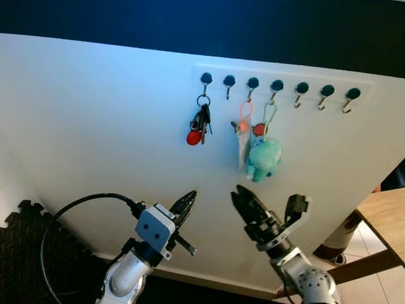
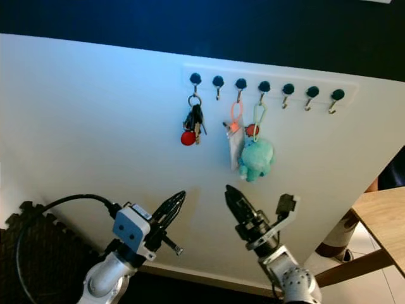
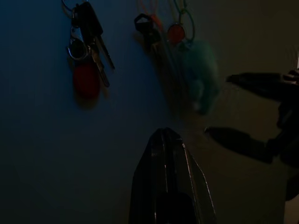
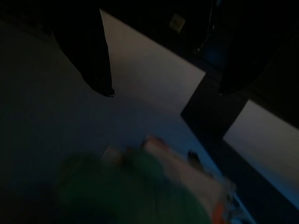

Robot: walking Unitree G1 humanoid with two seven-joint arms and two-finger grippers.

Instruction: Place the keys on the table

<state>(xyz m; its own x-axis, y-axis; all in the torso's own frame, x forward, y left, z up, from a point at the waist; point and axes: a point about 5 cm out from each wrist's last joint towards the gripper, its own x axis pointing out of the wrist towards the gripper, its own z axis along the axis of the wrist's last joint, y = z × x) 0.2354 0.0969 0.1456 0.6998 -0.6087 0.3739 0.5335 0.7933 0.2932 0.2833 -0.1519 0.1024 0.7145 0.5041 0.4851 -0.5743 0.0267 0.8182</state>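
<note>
A bunch of keys with a red tag [image 1: 200, 123] hangs from the leftmost hook of a hook rail [image 1: 326, 90] on the white wall. Two hooks further right hang an orange loop with a silver fob [image 1: 243, 136] and a teal plush keychain [image 1: 262, 158]. My left gripper [image 1: 185, 206] is raised below the red-tag keys, shut and empty, well short of them. In the left wrist view its fingertips [image 3: 164, 136] point below the keys [image 3: 86, 51]. My right gripper [image 1: 269, 204] stands open just under the plush, which is a green blur [image 4: 131, 191] in the right wrist view.
The other hooks on the rail are bare. A wooden table [image 1: 386, 218] juts in at the lower right, with a pale post [image 1: 342, 239] standing on the tiled floor beside it. A black foam mat [image 1: 25, 253] lies at the lower left.
</note>
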